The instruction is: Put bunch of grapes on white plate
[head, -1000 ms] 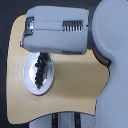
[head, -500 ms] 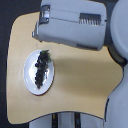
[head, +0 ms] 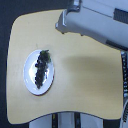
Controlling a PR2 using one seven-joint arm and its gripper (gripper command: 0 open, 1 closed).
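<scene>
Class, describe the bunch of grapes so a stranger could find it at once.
Start at the tan table. Toward the exterior view's left sits a white plate. On it lies the bunch of grapes: the only dark, bumpy cluster, with a green stem at its upper end.

No text, label, brand, number or sign can be read anywhere in the exterior view. The bench (head: 85,70), the white plate (head: 30,82), the bunch of grapes (head: 40,67) and the grey arm (head: 95,27) all show plain, unmarked surfaces at this blurred resolution.
</scene>
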